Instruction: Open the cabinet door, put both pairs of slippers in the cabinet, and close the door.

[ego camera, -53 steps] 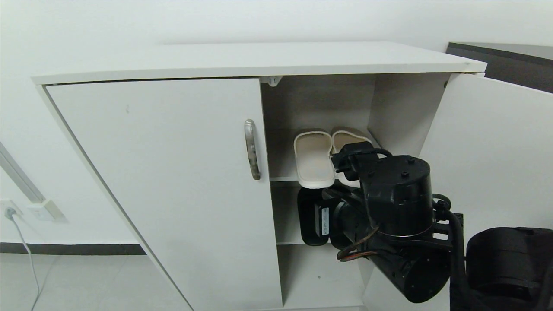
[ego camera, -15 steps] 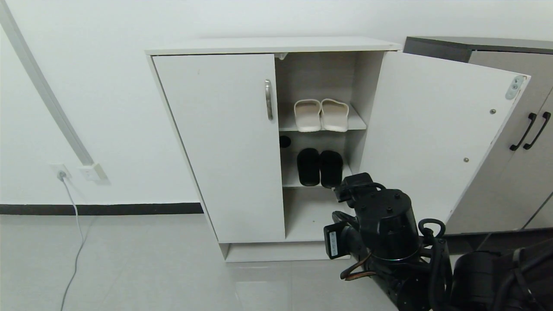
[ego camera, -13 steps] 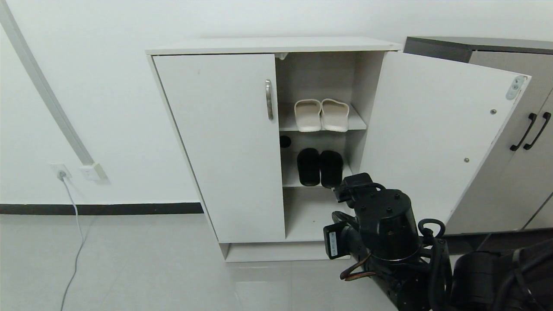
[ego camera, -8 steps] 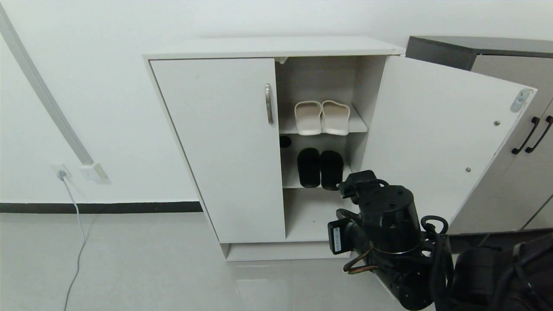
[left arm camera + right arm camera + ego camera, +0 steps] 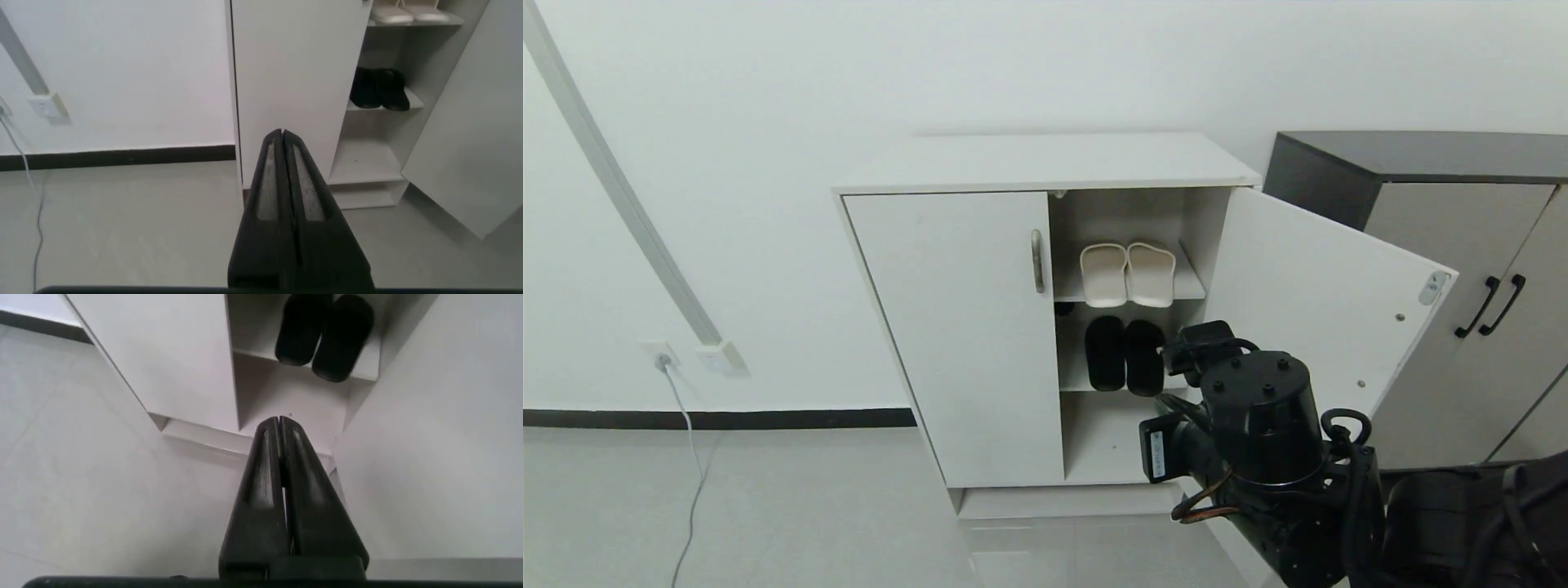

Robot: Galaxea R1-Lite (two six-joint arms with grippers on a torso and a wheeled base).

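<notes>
The white cabinet (image 5: 1045, 159) stands against the wall, its left door (image 5: 956, 327) closed and its right door (image 5: 1319, 302) swung wide open. A pair of white slippers (image 5: 1127, 273) lies on the upper shelf, a pair of black slippers (image 5: 1123, 355) on the shelf below. My right arm (image 5: 1258, 416) hangs in front of the open side, below the black slippers. My right gripper (image 5: 280, 423) is shut and empty, pointing at the bottom shelf (image 5: 282, 396) under the black slippers (image 5: 325, 331). My left gripper (image 5: 282, 135) is shut and empty, off the floor in front of the closed door (image 5: 290, 82).
A grey cabinet (image 5: 1462, 286) with black handles stands right behind the open door. A wall socket with a cable (image 5: 662, 359) and a slanted wall duct (image 5: 613, 180) are to the left. Pale floor tiles (image 5: 768, 514) lie free before the cabinet.
The head view has drawn back from the cabinet and tilted, so the cabinet looks smaller. My right arm, at the middle shelf 3.5 s ago, is now outside the cabinet.
</notes>
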